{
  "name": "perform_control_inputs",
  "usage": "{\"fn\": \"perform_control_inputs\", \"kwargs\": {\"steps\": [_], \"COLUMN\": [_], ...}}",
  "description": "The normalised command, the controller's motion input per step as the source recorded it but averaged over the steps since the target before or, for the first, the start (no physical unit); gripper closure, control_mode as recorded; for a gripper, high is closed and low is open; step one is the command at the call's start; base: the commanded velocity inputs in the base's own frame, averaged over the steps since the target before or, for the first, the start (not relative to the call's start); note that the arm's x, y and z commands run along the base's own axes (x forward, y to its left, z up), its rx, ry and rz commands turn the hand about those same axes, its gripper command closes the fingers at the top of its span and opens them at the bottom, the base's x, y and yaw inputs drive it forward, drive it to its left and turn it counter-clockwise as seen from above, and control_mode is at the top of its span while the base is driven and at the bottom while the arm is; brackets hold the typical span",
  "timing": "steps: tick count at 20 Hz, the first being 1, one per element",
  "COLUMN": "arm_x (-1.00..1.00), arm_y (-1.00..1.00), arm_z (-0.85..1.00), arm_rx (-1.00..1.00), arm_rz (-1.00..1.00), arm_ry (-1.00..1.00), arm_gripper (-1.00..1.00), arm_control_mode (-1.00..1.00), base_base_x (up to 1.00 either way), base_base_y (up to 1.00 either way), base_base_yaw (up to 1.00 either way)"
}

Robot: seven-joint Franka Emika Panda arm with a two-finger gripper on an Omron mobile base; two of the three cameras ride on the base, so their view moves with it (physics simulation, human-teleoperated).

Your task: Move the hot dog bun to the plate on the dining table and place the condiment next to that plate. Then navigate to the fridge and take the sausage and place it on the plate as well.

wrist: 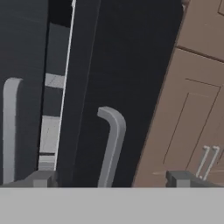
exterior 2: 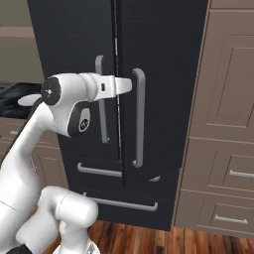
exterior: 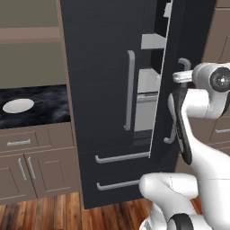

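We see the fridge point(exterior: 112, 90) with its right door point(wrist: 118, 78) ajar, pale shelves showing inside. Our fingers point(wrist: 41, 178) stand released, wide apart, just short of that door's curved grey handle point(wrist: 111, 144).

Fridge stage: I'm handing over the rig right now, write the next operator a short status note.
Gripper: open, holding nothing, its fingertips just short of the right door handle.
Fridge: right door ajar, pale shelves showing in the gap; left door shut.
Sausage, bun, condiment, red-rimmed plate: not visible from here.
Done: base at the fridge, door cracked.
Left: probably swing the door wider, find the sausage, take it to the plate.
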Motion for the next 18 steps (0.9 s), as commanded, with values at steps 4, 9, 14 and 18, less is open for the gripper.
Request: {"fn": "perform_control_inputs", "kwargs": {"steps": [4, 9, 14, 18], "arm_x": [-0.1, 0.03, 0.42, 0.9], "arm_y": [0.78, 0.94, 0.76, 0.23], "arm_z": [0.28, 0.03, -0.06, -0.02], "arm_rx": [-0.15, -0.25, -0.32, -0.18], "arm_rz": [0.0, 0.0, 0.0, 0.0], "arm_ry": [0.23, 0.22, 0.18, 0.33], "arm_gripper": [-1.0, -1.0, -1.0, -1.0], "arm_control_mode": [-1.0, -1.0, -1.0, -1.0], "base_base_x": [0.0, 0.0, 0.0, 0.0], "base_base_y": [0.0, 0.0, 0.0, 0.0], "base_base_yaw": [0.0, 0.0, 0.0, 0.0]}}
